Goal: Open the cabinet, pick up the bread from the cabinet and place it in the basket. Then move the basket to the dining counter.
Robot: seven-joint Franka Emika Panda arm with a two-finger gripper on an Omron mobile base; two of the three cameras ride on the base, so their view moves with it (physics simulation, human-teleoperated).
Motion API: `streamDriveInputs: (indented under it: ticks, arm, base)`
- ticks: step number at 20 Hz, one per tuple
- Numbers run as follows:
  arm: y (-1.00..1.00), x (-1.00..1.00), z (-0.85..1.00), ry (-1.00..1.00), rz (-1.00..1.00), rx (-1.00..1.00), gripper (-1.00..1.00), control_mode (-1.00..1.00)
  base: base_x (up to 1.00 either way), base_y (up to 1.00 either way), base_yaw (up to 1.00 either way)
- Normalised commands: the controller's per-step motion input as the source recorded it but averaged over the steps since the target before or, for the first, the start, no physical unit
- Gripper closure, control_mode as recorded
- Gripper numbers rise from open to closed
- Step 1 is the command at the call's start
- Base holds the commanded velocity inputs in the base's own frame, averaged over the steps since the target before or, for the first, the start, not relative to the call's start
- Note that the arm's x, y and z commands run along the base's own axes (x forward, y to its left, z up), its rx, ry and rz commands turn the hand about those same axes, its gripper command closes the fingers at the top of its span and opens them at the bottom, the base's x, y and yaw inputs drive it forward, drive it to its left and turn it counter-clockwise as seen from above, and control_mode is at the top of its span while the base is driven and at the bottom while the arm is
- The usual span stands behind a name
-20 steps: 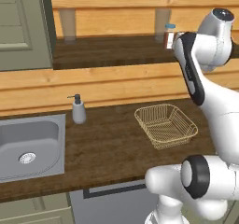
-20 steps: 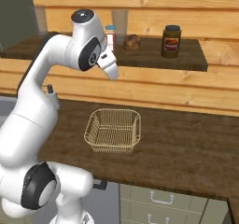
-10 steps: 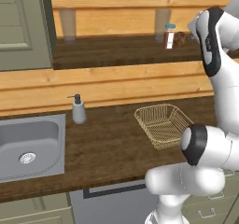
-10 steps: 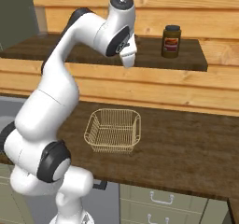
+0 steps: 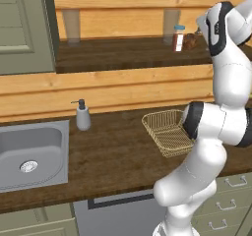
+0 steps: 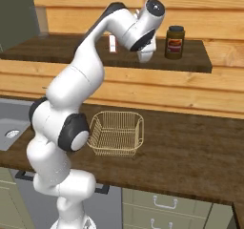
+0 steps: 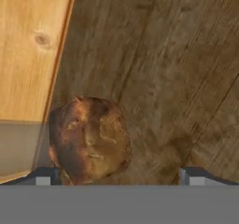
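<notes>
The bread (image 7: 88, 139), a rounded brown lump, lies on the dark wood shelf of the open cabinet. My gripper (image 7: 120, 177) hangs just above it, open, with the bread close to the left fingertip (image 7: 44, 176) and a wide gap to the other. In the right base view the gripper (image 6: 144, 57) points down at the shelf and covers the bread. In the left base view the bread (image 5: 190, 42) peeks out beside the arm. The tan wire basket (image 5: 167, 132) (image 6: 116, 132) sits on the worktop below and holds nothing. The dining counter is out of view.
A dark jar with a black lid (image 6: 175, 42) stands on the shelf just right of the hand, and a small shaker (image 6: 113, 43) just left. A cabinet door (image 5: 24, 28) stands shut at far left. A steel sink (image 5: 29, 151) and a soap dispenser (image 5: 82, 116) lie left of the basket.
The arm has swung right along the shelf, past the shaker, and the hand now hangs over the bread and hides it in the right base view. The jaws stayed open.
</notes>
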Motion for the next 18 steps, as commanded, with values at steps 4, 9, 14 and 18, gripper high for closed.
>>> streamDriveInputs:
  ticks: [4,9,14,18]
  arm:
    - [-0.01,0.76,0.0,0.0,0.12,0.02,-1.0,-1.0]
    - [-0.12,0.26,0.0,0.0,0.03,0.0,-1.0,-1.0]
    - [-0.01,0.04,-0.09,0.0,0.0,0.0,-1.0,-1.0]
    - [0.25,-0.01,-0.24,0.0,0.0,0.0,-1.0,-1.0]
  base:
    - [0.0,0.0,0.0]
    - [0.0,0.0,0.0]
    - [0.0,0.0,0.0]
    - [0.0,0.0,0.0]
